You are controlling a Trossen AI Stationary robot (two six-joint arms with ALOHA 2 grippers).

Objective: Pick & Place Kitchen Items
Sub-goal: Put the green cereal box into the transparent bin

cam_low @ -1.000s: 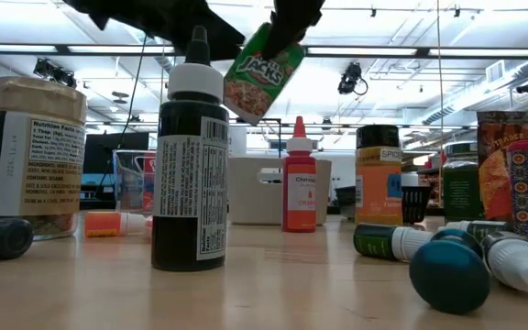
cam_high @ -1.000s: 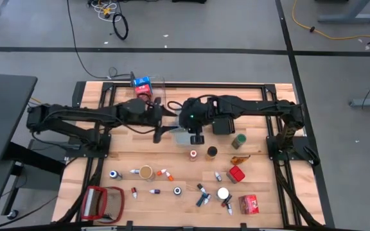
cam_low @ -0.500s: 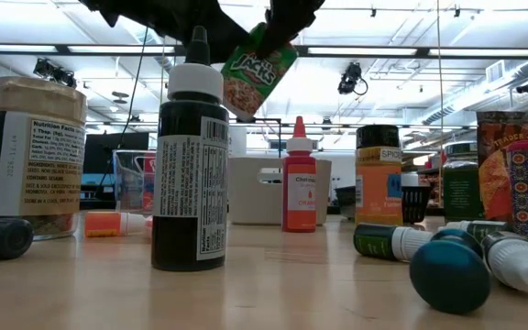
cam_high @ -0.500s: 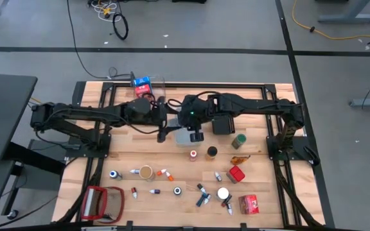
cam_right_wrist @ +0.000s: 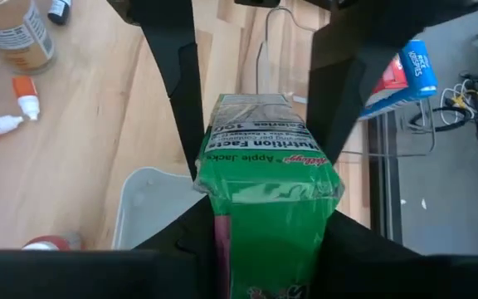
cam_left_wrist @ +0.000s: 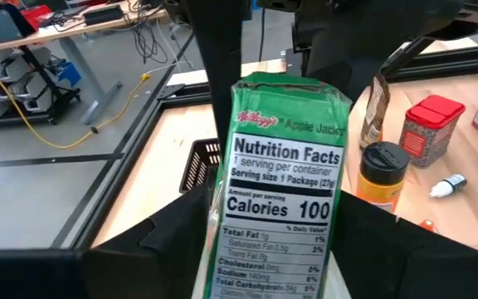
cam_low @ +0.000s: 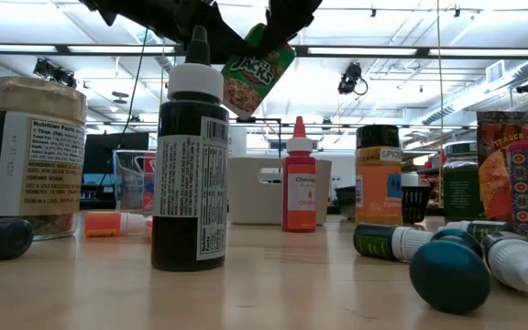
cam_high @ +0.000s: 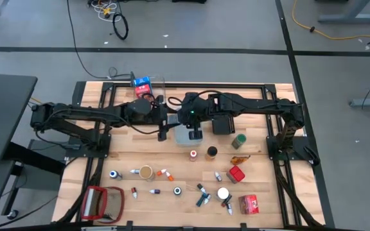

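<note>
Wooden table (cam_high: 127,147): both end effectors clamp the green packet (cam_left_wrist: 279,191), hidden from overhead, over grey bin (cam_right_wrist: 152,208).

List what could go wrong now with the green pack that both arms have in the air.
1. The left gripper and the right gripper both have fingers on the Apple Jacks pack. If the arms pull apart, it may crumple or slip.
2. The pack hangs tilted above the pale bin. Released off-centre, it could hit the rim and land on the table.
</note>
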